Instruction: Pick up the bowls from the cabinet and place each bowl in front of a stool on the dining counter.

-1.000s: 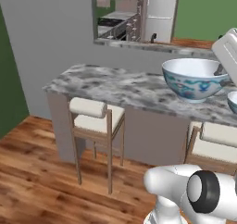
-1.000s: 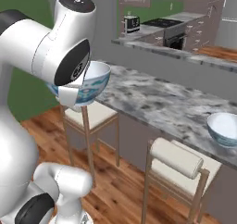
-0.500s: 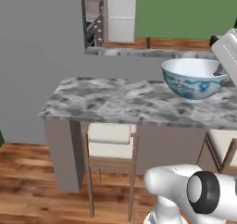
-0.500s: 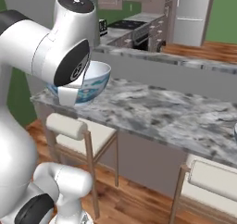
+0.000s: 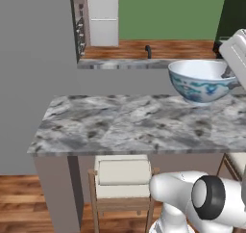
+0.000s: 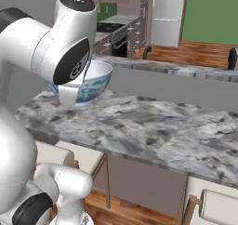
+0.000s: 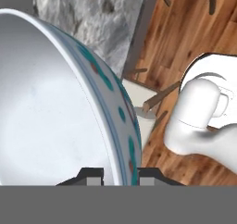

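now the gripper [image 7: 120, 177] is clamped on the rim of a bowl [image 5: 202, 80], one finger inside and one outside the wall, as the hand view shows at its bottom centre. in the left base view the bowl hangs at the upper right of the frame, level, its base just above the counter [image 5: 120, 126] and apparently not resting on it. the stool [image 5: 122, 179] sits at the bottom centre of that frame, tucked under the counter's near edge, so it lies down and to the left of the bowl. in the right base view the bowl [image 6: 93, 82] shows at the upper left, partly behind the arm, over the slab's left part. by my reading the carry is nearly over: the bowl probably has to shift left along the counter until it is above the stool, then go down. being round, it has no long axis to line up.
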You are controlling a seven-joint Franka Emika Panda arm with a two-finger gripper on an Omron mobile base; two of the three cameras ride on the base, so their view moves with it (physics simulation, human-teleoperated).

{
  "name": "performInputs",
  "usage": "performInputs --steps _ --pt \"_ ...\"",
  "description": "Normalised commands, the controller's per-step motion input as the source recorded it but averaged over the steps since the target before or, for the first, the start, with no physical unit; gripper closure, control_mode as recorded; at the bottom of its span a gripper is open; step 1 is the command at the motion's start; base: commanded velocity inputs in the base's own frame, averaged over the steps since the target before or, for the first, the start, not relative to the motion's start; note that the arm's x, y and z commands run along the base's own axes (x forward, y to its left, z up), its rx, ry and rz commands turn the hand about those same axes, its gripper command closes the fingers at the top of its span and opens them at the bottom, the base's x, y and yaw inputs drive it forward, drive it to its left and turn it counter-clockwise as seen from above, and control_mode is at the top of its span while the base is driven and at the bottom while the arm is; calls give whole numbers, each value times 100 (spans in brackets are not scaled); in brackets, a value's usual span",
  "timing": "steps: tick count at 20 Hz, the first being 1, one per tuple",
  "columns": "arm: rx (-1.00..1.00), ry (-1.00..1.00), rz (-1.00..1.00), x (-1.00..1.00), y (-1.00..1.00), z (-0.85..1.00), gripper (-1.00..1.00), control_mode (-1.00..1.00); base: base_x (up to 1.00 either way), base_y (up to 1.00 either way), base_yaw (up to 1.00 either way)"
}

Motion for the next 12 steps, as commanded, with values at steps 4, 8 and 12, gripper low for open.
performInputs --steps 4,8,12 --pt "0 1 0 75 -8 -37 100 -100 25 -6 -2" --pt "0 3 14 100 0 -93 100 -100 0 0 0" --pt "0 6 27 100 6 -100 100 -100 0 0 0"
